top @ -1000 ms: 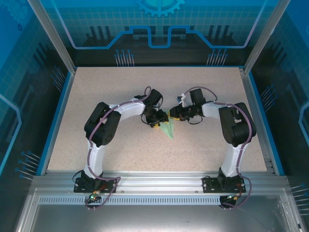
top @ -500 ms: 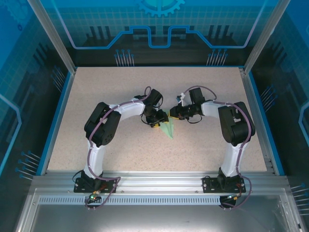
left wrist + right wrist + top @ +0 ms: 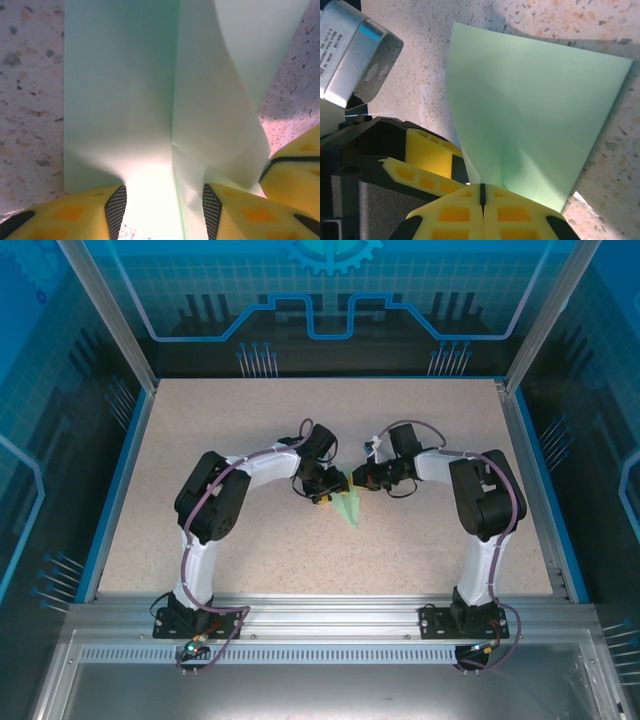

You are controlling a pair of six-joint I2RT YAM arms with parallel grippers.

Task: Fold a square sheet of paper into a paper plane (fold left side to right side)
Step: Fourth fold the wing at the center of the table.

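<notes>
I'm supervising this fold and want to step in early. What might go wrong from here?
The right gripper is shut on the paper while the left gripper straddles it: a pull may tear or crumple it. The grippers sit close; they may collide. The paper bows, so creases may stray.

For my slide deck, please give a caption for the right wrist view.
Right gripper shut on the folded green paper over the speckled table.

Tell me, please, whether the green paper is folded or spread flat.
Folded: from above the paper is a narrow pointed shape, and the left wrist view shows a centre crease.
</notes>
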